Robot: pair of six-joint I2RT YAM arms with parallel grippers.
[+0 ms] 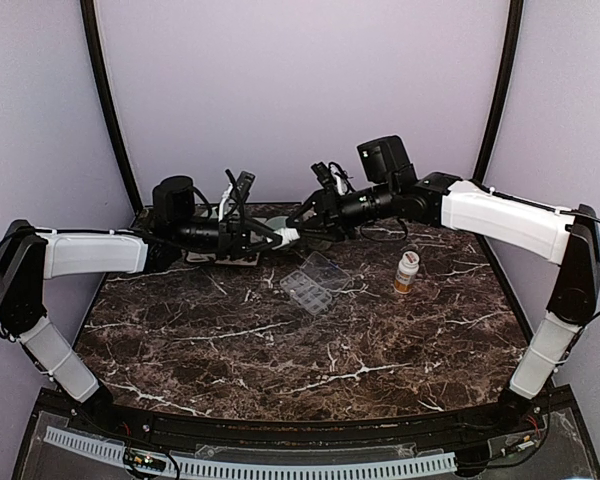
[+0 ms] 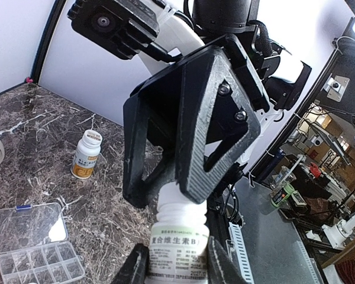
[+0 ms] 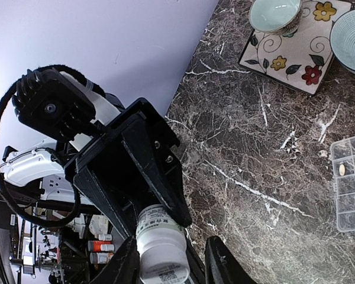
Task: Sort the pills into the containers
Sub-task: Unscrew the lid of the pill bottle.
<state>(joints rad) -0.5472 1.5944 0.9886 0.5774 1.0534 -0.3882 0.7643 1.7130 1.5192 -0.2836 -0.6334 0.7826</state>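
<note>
The left gripper (image 2: 178, 264) is clamped on the labelled body of the white bottle (image 2: 178, 234), which is held in the air over the table. The right gripper (image 3: 174, 251) straddles the bottle's other end with its jaws apart and one finger clear of the plastic, so it grips nothing. The organiser (image 1: 312, 285) lies open near mid-table, at about 5 o'clock from the bottle, with its lid laid back and the amber bottle (image 1: 407, 271) standing at its 3 o'clock. This looks like uncapping, or a hand-over between the arms. To do it well, the left clamp should hold firm while the right closes squarely on the ribbed end. It should be centred on the bottle's axis and turn without pulling sideways, and the mouth should point upward until it is over the organiser. The top view gives the layout but shows the bottle only as a white speck. The left wrist view shows the label, the ribbed end and the firm pinch. Only the right wrist view shows the gap beside its finger, a single pill (image 3: 342, 170) in one compartment, and two bowls (image 3: 276, 14) on a flowered mat (image 3: 296, 56) at 1 o'clock. No view settles whether the cap is on.
</note>
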